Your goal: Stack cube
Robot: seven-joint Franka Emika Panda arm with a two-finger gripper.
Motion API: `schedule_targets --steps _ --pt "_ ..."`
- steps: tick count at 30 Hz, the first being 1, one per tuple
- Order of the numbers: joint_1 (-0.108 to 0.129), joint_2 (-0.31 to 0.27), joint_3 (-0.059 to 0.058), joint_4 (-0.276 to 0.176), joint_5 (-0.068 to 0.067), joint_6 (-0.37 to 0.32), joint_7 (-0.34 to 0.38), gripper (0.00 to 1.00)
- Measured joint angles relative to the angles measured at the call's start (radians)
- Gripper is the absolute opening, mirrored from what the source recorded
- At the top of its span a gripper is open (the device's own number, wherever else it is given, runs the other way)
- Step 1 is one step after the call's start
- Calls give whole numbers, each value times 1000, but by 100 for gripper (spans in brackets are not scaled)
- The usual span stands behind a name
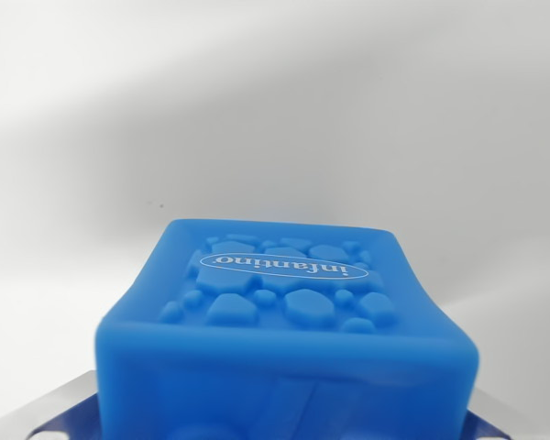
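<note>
Closest to the camera, right at the bottom of the wrist view, two dark blue and pale grey fingers (37, 417) peek out on each side of a big blue cube (289, 330). The gripper (284, 431) looks clamped on the blue cube, but where the fingers touch it is hidden, so that is only a guess. The cube's top has bumpy pebble shapes and a white label (284, 266). Beyond the cube there is only a plain white table (275, 110) with soft shadows. No second cube shows anywhere. The cube looks soft and squishy, so it could slip or tilt in the grip. It could also land crooked, because the cube blocks the view below.
</note>
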Motion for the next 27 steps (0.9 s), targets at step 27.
schedule_targets --steps 27 --pt "0 -135 0 -24 0 -109 0 0"
